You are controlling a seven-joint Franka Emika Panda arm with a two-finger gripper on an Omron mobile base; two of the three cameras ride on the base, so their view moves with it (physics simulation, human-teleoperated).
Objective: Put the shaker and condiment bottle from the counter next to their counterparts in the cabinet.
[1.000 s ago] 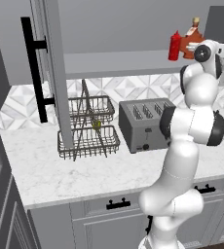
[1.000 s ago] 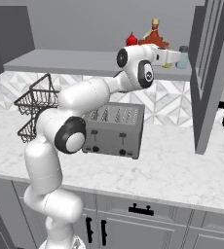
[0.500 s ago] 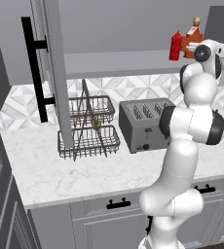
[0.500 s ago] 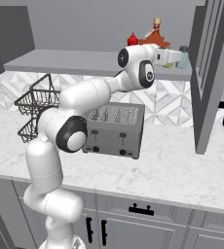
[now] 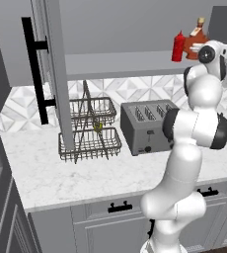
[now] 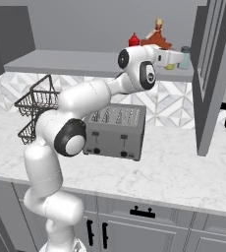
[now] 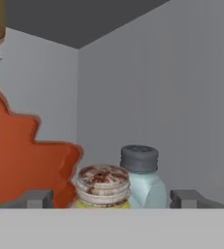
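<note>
step: release of shaker (image 7: 102,187) on cabinet (image 5: 135,62) shelf — retreat comes next, by my read
how: back the hand straight out along its own axis; no sideways swing, since the blue shaker (image 7: 141,176) stands just right of it and the leaf bottle (image 7: 21,146) just left
gripper (image 7: 112,198): released — tips stand wide either side of the shaker at bottom centre of hand view, clear gaps, nothing held
shaker place: on the shelf, bottom centre of hand view, between leaf bottle and blue shaker; touching or just apart — cannot tell
red bottle (image 5: 178,47): upright on the shelf, upper right of left base view, just left of the leaf bottle
arm: rises from below counter (image 6: 174,172) level, elbow bent above the toaster (image 6: 116,131), forearm reaching right, hand level at shelf height
risk: tip clips the shaker on exit and topples it
</note>
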